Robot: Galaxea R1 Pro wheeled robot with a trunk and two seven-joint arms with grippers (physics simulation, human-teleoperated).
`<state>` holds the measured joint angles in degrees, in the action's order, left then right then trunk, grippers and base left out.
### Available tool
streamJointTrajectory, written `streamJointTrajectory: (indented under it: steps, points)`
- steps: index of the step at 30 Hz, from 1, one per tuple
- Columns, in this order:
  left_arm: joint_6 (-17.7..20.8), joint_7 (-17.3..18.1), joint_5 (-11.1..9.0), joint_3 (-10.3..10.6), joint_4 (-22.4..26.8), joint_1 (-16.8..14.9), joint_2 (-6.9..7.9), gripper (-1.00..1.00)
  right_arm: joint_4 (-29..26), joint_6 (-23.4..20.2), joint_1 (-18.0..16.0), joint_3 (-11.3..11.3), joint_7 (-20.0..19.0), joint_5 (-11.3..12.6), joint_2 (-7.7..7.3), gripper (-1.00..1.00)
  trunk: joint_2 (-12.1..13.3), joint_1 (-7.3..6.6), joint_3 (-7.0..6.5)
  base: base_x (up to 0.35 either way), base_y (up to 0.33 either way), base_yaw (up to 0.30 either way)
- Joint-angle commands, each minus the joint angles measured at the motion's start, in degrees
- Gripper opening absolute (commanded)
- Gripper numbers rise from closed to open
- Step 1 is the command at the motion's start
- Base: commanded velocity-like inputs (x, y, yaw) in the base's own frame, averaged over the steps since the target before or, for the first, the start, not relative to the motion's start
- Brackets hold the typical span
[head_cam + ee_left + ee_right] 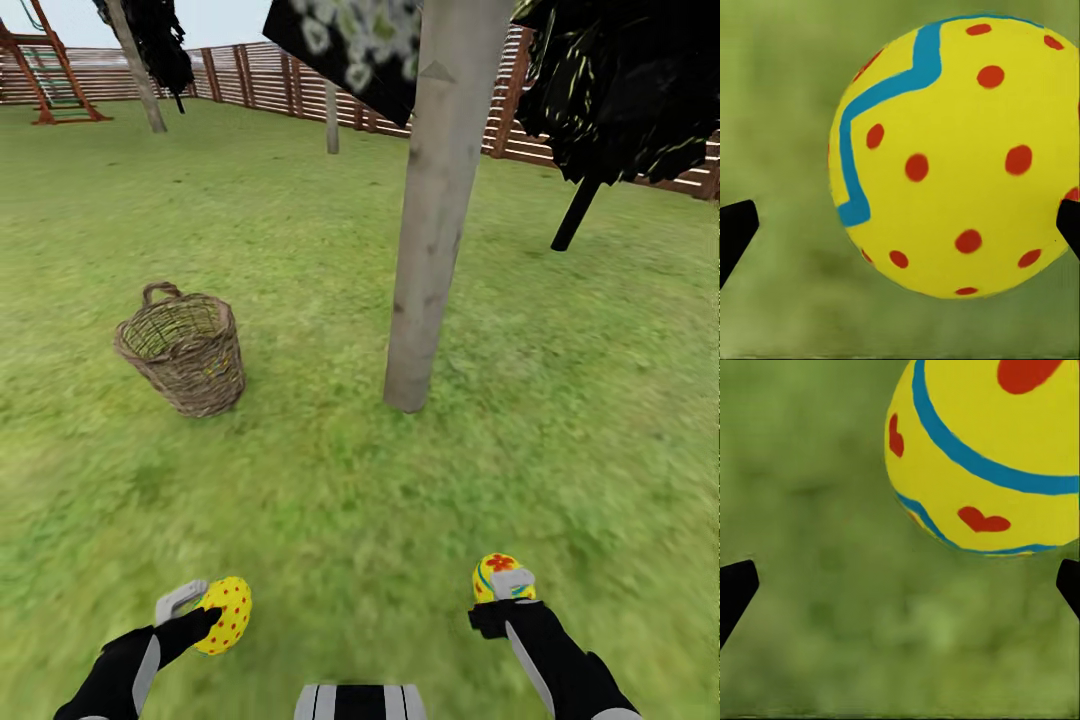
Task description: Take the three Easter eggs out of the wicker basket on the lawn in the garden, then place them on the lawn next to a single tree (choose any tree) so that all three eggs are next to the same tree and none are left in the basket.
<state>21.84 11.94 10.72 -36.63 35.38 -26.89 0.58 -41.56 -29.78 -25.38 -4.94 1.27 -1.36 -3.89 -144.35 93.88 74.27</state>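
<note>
The wicker basket [185, 350] stands upright on the lawn [330, 500], left of the tree [432, 230] with its pale bare trunk. My left gripper [200, 612] sits low at the left, open beside a red-dotted Easter egg [226, 614] that fills much of the left wrist view [952, 157]. Low at the right, my right gripper [505, 592] is open beside a second egg [495, 570] with a red flower, hearts and blue bands [990, 457]. Both eggs lie on the grass. The third egg is hidden; the basket's inside is not visible from here.
A near-black tree [620, 90] with a thin black trunk leans at the right. The slatted wooden fence [280, 80] rings the garden at the back. A red play frame [55, 75] and another pale trunk [140, 70] stand far left.
</note>
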Motion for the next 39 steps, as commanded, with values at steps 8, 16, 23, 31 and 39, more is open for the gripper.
streamJointTrajectory:
  steps: [8,16,23,31,39]
  points:
    - [-0.02,0.59,0.65,-0.29,-0.03,-0.04,-0.36,1.00,0.07,-0.29,-0.02,-1.79,0.21,-0.13,0.02,1.00,0.09,-0.25,-1.74,-0.295,0.122,0.000]
    - [-0.05,0.98,0.67,-0.25,-0.11,-0.01,-0.38,1.00,0.08,-0.28,-0.01,-1.91,0.31,-0.13,-0.02,1.00,0.20,-0.45,-3.51,-0.234,0.119,0.000]
    - [-0.05,1.33,0.61,-0.28,-0.22,0.00,-0.75,1.00,0.08,-0.28,-0.01,-1.91,0.14,-0.13,-0.06,1.00,0.29,-0.63,-5.06,-0.059,0.185,0.000]
    - [0.04,1.43,0.61,-0.28,-0.22,0.00,-0.74,1.00,0.08,-0.28,-0.01,-1.91,0.14,-0.13,-0.07,1.00,0.40,-0.84,-6.83,-0.079,0.288,0.000]
    - [0.32,2.73,0.75,-0.19,-0.30,0.00,-0.67,1.00,0.08,-0.34,-0.01,-1.91,0.09,-0.06,-0.07,1.00,0.50,-1.05,-8.61,-0.080,0.288,-0.040]
